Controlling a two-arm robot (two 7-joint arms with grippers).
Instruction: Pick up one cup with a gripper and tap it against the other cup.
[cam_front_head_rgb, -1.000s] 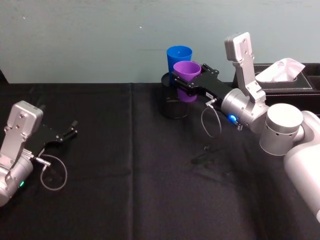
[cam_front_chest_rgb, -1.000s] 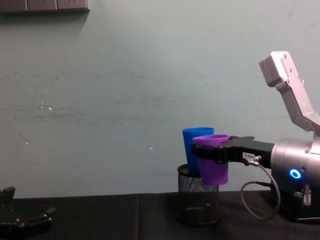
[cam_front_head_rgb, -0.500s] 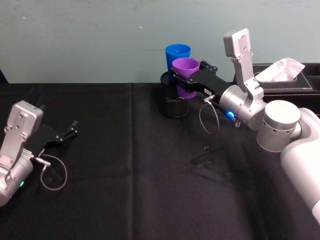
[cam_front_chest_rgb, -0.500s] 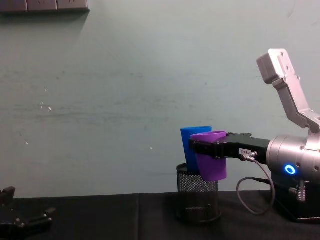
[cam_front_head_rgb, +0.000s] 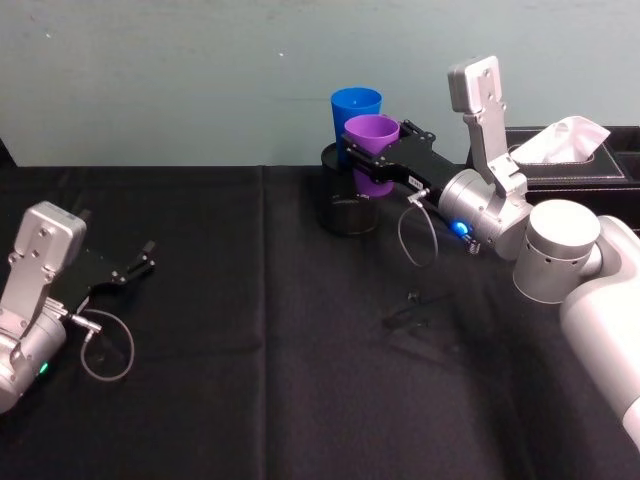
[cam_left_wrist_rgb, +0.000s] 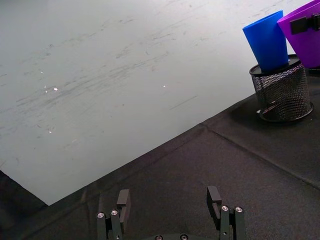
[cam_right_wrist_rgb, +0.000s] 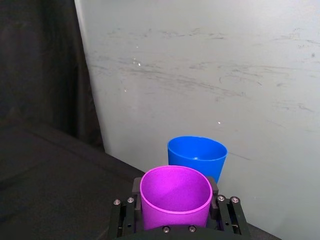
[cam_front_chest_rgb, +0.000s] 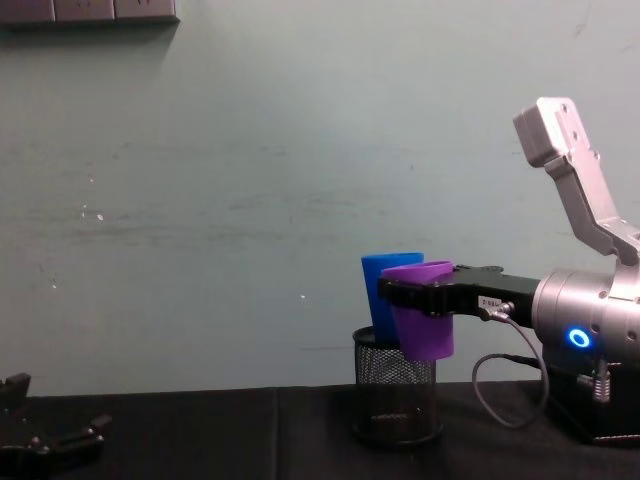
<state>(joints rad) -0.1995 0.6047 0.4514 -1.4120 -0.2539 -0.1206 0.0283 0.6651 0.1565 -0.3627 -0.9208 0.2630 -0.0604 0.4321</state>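
Observation:
My right gripper (cam_front_head_rgb: 375, 152) is shut on the purple cup (cam_front_head_rgb: 373, 150), holding it upright in the air at the back of the table. The blue cup (cam_front_head_rgb: 356, 114) stands tilted in a black mesh pen holder (cam_front_head_rgb: 347, 205) just behind it. From the chest view the purple cup (cam_front_chest_rgb: 421, 315) overlaps the blue cup (cam_front_chest_rgb: 385, 290); whether they touch I cannot tell. In the right wrist view the purple cup (cam_right_wrist_rgb: 175, 202) sits between my fingers, the blue cup (cam_right_wrist_rgb: 196, 156) right beyond it. My left gripper (cam_front_head_rgb: 140, 262) rests open at the table's left side.
A black tissue box (cam_front_head_rgb: 570, 160) with white tissue stands at the back right, behind my right arm. The table (cam_front_head_rgb: 270, 380) carries a black cloth. A pale green wall (cam_front_chest_rgb: 250, 180) rises close behind the pen holder.
My right gripper carried the purple cup a little to the left and farther back, closer to the blue cup, then held nearly still. The left arm has not moved.

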